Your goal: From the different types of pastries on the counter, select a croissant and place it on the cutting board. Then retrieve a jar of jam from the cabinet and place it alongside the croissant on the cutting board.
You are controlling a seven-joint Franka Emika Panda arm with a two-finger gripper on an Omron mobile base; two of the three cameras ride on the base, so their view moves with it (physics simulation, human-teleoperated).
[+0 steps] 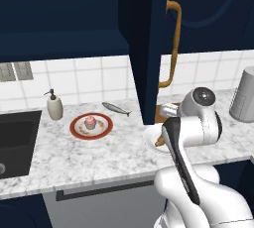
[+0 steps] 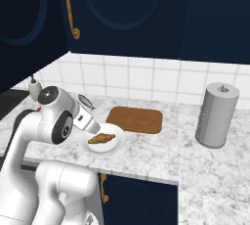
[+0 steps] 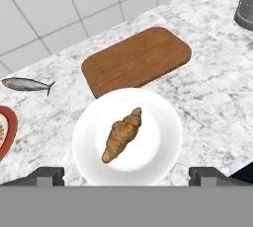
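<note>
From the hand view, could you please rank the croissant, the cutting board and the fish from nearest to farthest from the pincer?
1. The croissant, on the white plate directly ahead of the pincer.
2. The cutting board, just beyond the plate, toward the tiled wall.
3. The fish, off to the view's left on the counter.

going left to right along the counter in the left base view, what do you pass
Sink → soap dispenser → red-rimmed plate with the cupcake → fish → white plate holding the croissant → grey canister
</note>
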